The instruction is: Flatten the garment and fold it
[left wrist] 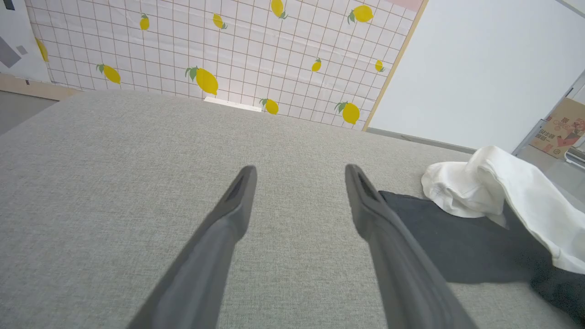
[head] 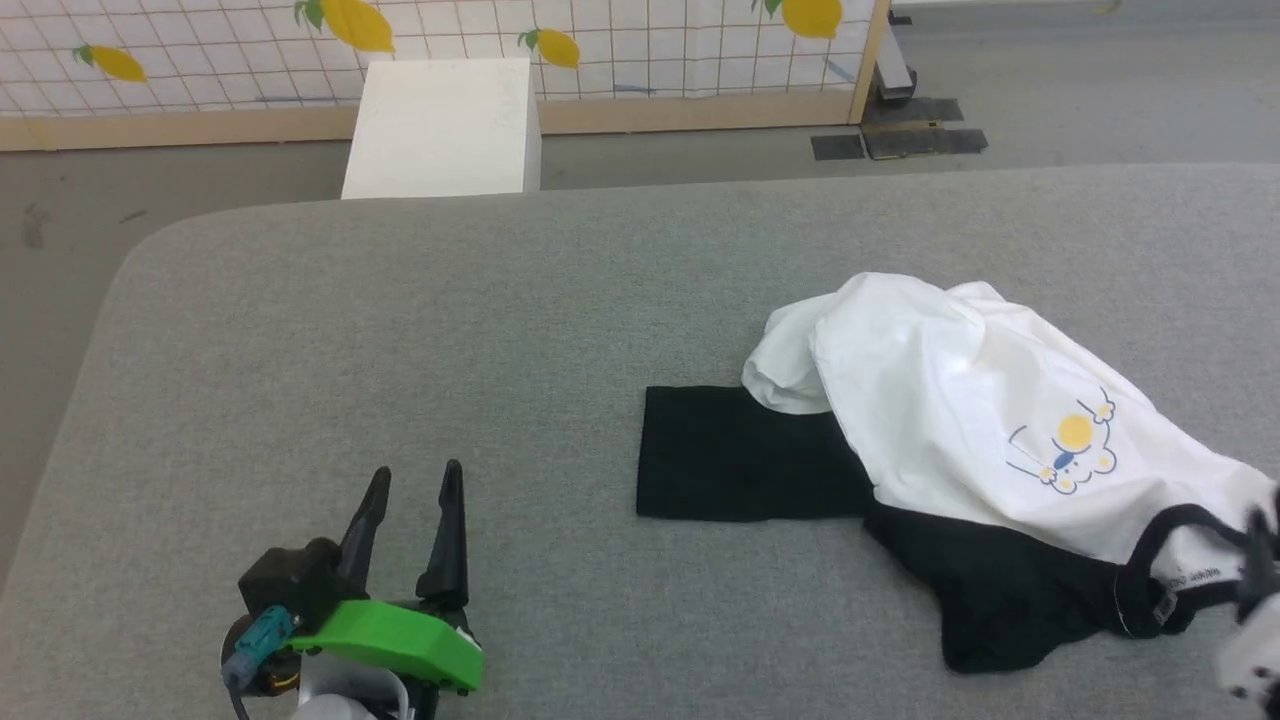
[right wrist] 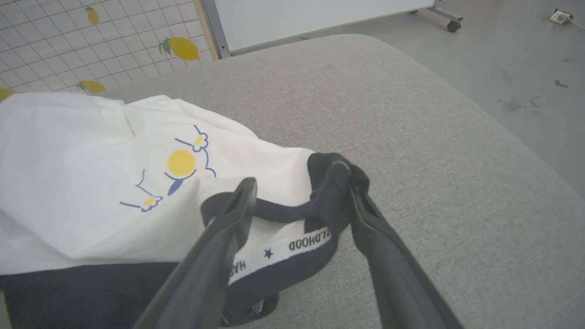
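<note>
The garment [head: 960,400] lies crumpled on the right half of the grey padded table [head: 400,330]. Its white body is bunched up, with the yellow-and-blue chest graphic [head: 1068,445] on top. One black sleeve [head: 740,455] is spread flat to the left. At the frame's right edge, my right gripper [head: 1262,545] is at the black-trimmed collar [right wrist: 292,212]. In the right wrist view the right gripper [right wrist: 297,180] is open, and the collar band hangs over its right finger [right wrist: 374,237]. My left gripper [head: 413,490] is open over bare table, left of the sleeve [left wrist: 457,237], holding nothing.
A white box [head: 440,125] stands on the floor behind the table's far edge, before a lemon-patterned panel [head: 640,50]. The table's rounded corner [right wrist: 411,59] drops to grey floor on the right. A cardboard box [left wrist: 560,128] sits far off.
</note>
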{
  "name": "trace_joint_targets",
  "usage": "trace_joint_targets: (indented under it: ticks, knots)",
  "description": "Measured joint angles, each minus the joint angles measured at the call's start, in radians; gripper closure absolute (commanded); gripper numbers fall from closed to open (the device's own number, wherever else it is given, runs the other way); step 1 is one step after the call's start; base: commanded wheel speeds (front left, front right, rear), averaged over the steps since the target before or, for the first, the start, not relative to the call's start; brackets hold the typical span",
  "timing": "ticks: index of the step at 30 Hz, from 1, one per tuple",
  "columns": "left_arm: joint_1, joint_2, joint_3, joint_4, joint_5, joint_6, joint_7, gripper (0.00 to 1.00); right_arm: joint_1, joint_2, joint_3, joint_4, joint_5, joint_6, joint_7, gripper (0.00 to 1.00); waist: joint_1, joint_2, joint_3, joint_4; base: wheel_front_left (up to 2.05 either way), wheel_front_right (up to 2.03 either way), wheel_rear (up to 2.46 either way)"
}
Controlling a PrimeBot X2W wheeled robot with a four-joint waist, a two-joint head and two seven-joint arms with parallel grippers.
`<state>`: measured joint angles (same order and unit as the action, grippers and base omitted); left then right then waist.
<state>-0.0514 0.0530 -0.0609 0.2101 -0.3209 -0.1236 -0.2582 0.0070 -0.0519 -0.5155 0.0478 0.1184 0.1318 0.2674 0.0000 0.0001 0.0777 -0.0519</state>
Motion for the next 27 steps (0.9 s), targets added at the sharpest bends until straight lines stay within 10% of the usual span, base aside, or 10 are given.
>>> trace_joint_targets:
  ticks: [9,21,24,27]
  knots:
    - [-0.004,-0.001,-0.007,0.002,-0.002,0.000,0.000,0.00,0.084,0.004,0.459,-0.096,0.016,0.001,-0.104,0.00,0.0000,0.0000,0.007,0.011,0.00,0.00,0.00]
    - [-0.035,-0.001,-0.025,-0.003,-0.008,0.000,0.000,0.00,0.034,0.001,0.494,0.066,-0.075,0.001,0.204,0.00,0.0000,0.0000,0.058,0.056,0.00,0.00,0.00]
    - [-0.041,-0.001,-0.029,-0.001,-0.014,0.000,0.000,0.00,0.009,0.000,0.505,0.087,-0.072,0.000,0.271,1.00,0.0000,0.0000,0.069,0.073,0.00,0.00,0.00]
    - [-0.042,-0.001,-0.028,0.001,-0.014,0.000,0.000,0.00,-0.012,-0.012,0.535,0.083,-0.037,0.000,0.300,1.00,0.0000,0.0000,0.076,0.088,0.00,0.00,0.00]
